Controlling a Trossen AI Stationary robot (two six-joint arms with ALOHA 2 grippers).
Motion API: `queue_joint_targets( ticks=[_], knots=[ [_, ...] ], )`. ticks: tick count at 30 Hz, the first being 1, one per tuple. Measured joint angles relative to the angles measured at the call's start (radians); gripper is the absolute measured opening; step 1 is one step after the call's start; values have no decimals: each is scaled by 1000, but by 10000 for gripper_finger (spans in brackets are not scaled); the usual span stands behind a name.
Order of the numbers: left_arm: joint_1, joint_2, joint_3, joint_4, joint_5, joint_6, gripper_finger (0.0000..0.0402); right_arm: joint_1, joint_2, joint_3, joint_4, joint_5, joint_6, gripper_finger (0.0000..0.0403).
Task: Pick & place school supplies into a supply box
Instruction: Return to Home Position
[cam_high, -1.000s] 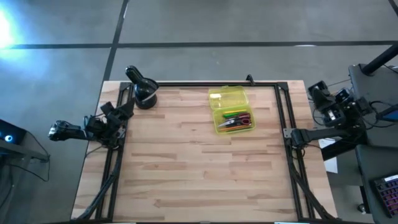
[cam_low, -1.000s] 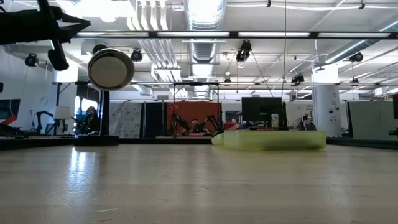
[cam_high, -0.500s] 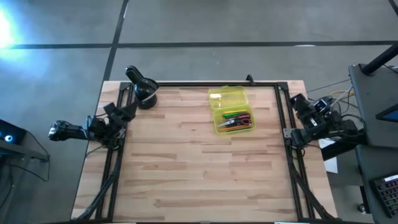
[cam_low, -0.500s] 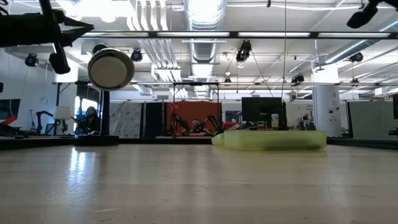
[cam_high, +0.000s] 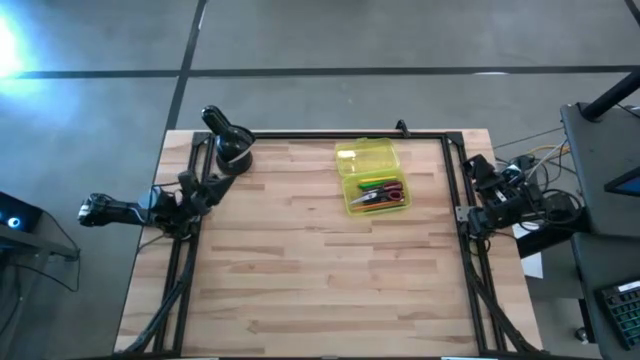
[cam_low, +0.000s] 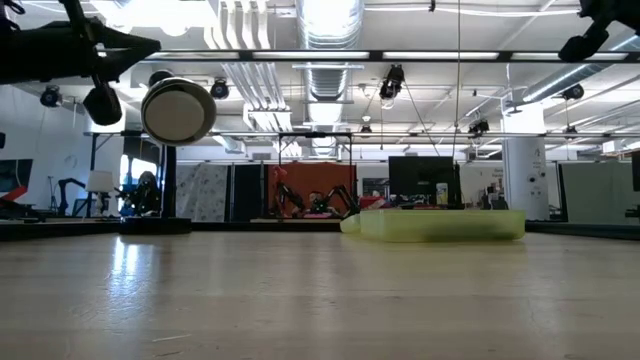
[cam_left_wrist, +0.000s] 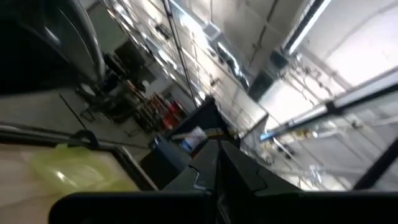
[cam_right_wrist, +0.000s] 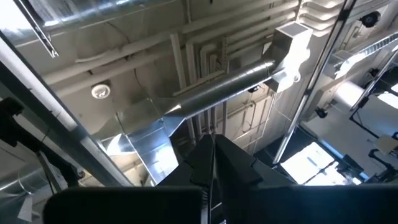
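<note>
From above, the box (cam_high: 373, 190) sits open at about one o'clock from the middle of the table (cam_high: 320, 290), its lid (cam_high: 364, 156) folded back on the twelve o'clock side. Red-handled scissors (cam_high: 378, 198) and a green pen (cam_high: 371, 184) lie inside, among other things too small to tell apart. The stand (cam_high: 233, 153) is in the ten o'clock corner. The left gripper (cam_high: 209, 183) hangs over the nine-to-ten o'clock edge just beside the stand, and the right gripper (cam_high: 474, 166) over the two o'clock edge. Both are well apart from the box, and from here I cannot tell how their fingers stand. The low view hides the contents: the box (cam_low: 445, 226) is only a shallow yellow-green strip on the table (cam_low: 300, 300), with the left arm (cam_low: 50, 48) at ten o'clock and the right arm (cam_low: 600, 18) at two o'clock, both high above the wood. The left wrist view settles the fingers: the left gripper (cam_left_wrist: 217, 152) has its tips pressed together on nothing, with the box (cam_left_wrist: 62, 169) far off beyond it. The right wrist view shows the right gripper (cam_right_wrist: 213, 149) likewise closed and empty, aimed at a ceiling duct (cam_right_wrist: 230, 90).
</note>
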Motion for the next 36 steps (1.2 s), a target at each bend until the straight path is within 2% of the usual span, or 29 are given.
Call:
queue_joint_targets(
  ticks=[5, 12, 23, 36],
  knots=[
    [0, 0, 0, -75, 71, -3, 0, 0, 0, 0, -75, 1, -57, 8],
    [0, 0, 0, -197, 72, -6, 0, 0, 0, 0, -188, 23, -76, 8],
    [0, 0, 0, -381, 72, -113, 0, 0, 0, 0, -301, 25, -97, 8],
    [1, 25, 0, -395, 69, -13, 0, 0, 0, 0, -646, 22, 56, 8]
  ],
)
